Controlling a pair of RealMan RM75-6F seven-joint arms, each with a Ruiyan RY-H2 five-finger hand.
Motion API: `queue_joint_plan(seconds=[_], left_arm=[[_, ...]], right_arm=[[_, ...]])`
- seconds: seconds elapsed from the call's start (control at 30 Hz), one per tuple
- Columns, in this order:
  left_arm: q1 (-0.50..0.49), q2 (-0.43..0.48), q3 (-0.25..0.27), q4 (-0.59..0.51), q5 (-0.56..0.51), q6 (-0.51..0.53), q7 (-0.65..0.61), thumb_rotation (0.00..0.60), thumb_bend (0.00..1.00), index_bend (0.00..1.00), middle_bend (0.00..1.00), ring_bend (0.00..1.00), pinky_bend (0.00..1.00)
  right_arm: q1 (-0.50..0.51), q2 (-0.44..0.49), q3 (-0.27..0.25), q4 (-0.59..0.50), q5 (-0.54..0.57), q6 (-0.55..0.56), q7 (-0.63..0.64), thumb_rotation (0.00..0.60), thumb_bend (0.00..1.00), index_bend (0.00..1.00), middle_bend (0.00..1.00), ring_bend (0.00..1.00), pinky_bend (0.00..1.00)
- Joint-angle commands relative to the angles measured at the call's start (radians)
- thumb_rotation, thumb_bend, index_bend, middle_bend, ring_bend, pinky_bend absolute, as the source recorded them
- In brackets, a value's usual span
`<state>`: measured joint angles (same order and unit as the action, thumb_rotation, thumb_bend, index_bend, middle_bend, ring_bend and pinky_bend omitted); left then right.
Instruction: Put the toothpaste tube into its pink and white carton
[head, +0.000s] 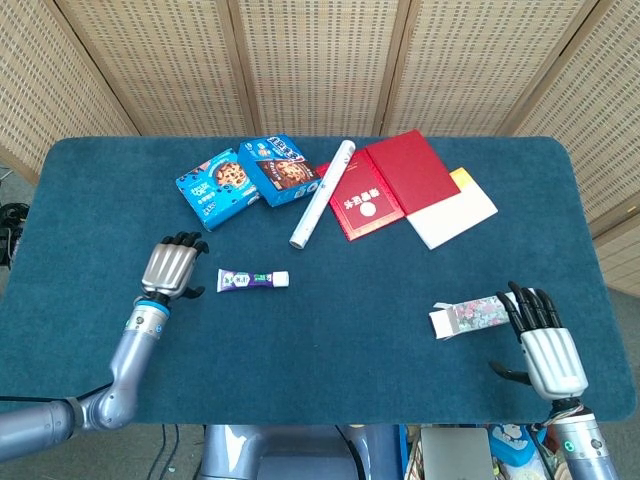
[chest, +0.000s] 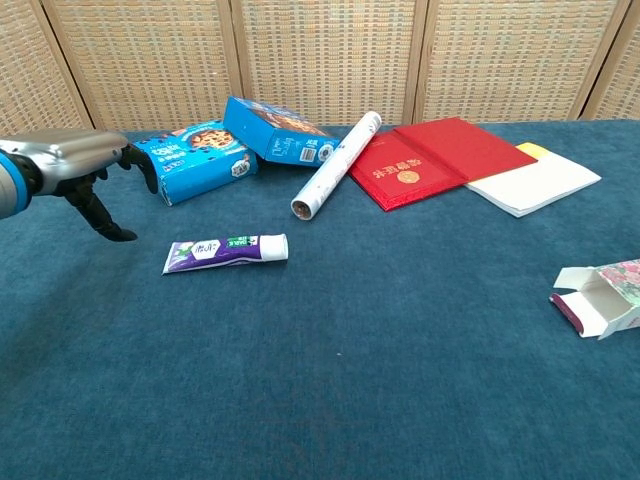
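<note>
The purple and white toothpaste tube (head: 253, 280) (chest: 225, 252) lies flat on the blue table, cap pointing right. My left hand (head: 173, 267) (chest: 85, 165) hovers just left of the tube, fingers spread and holding nothing. The pink and white carton (head: 471, 315) (chest: 600, 297) lies near the right front edge with its end flap open toward the left. My right hand (head: 541, 343) sits just right of the carton, fingers spread and empty; the chest view does not show it.
Two blue cookie boxes (head: 243, 179) (chest: 232, 144), a white roll (head: 322, 193) (chest: 336, 165), red booklets (head: 390, 183) (chest: 420, 158) and a white and yellow pad (head: 455, 211) lie at the back of the table (head: 330, 350).
</note>
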<state>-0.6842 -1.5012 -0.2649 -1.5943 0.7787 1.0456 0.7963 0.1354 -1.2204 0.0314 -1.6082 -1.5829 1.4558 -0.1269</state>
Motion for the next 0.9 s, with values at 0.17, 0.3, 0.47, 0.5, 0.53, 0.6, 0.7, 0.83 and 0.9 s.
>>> queue_joint_plan(seconds=[0.17, 0.3, 0.47, 0.5, 0.53, 0.6, 0.7, 0.83, 0.9], left_arm=[[-0.057, -0.069, 0.010, 0.070, -0.066, 0.008, 0.044, 0.600, 0.23, 0.37, 0.22, 0.19, 0.25], [-0.087, -0.113, 0.013, 0.105, -0.096, 0.010, 0.056, 0.600, 0.23, 0.39, 0.23, 0.20, 0.25], [-0.110, -0.147, 0.023, 0.137, -0.110, 0.020, 0.068, 0.600, 0.23, 0.39, 0.23, 0.20, 0.25], [-0.115, -0.155, 0.024, 0.145, -0.116, 0.021, 0.070, 0.600, 0.23, 0.39, 0.23, 0.20, 0.25], [-0.120, -0.163, 0.025, 0.154, -0.124, 0.020, 0.073, 0.600, 0.23, 0.39, 0.23, 0.20, 0.25], [-0.128, -0.175, 0.028, 0.168, -0.135, 0.019, 0.080, 0.600, 0.23, 0.39, 0.23, 0.20, 0.25], [-0.140, -0.194, 0.033, 0.191, -0.145, 0.018, 0.089, 0.600, 0.23, 0.39, 0.23, 0.20, 0.25], [-0.152, -0.213, 0.034, 0.214, -0.153, 0.018, 0.092, 0.600, 0.23, 0.39, 0.23, 0.20, 0.25], [-0.159, -0.224, 0.035, 0.228, -0.159, 0.017, 0.093, 0.600, 0.23, 0.39, 0.23, 0.20, 0.25]], right_arm=[[-0.002, 0.008, 0.002, -0.003, 0.002, 0.004, 0.020, 0.600, 0.12, 0.00, 0.00, 0.00, 0.00], [-0.002, 0.012, 0.004, -0.001, 0.004, 0.005, 0.034, 0.600, 0.12, 0.00, 0.00, 0.00, 0.00], [-0.002, 0.014, 0.005, 0.001, 0.005, 0.006, 0.044, 0.600, 0.12, 0.00, 0.00, 0.00, 0.00], [-0.002, 0.015, 0.005, 0.000, 0.003, 0.007, 0.046, 0.600, 0.12, 0.00, 0.00, 0.00, 0.00], [-0.002, 0.015, 0.005, 0.000, 0.003, 0.007, 0.048, 0.600, 0.12, 0.00, 0.00, 0.00, 0.00], [-0.003, 0.016, 0.004, 0.000, 0.002, 0.007, 0.051, 0.600, 0.12, 0.00, 0.00, 0.00, 0.00], [-0.003, 0.017, 0.004, 0.000, 0.003, 0.008, 0.055, 0.600, 0.12, 0.00, 0.00, 0.00, 0.00], [-0.003, 0.018, 0.005, 0.001, 0.004, 0.007, 0.060, 0.600, 0.12, 0.00, 0.00, 0.00, 0.00], [-0.002, 0.019, 0.005, 0.001, 0.004, 0.007, 0.062, 0.600, 0.12, 0.00, 0.00, 0.00, 0.00]])
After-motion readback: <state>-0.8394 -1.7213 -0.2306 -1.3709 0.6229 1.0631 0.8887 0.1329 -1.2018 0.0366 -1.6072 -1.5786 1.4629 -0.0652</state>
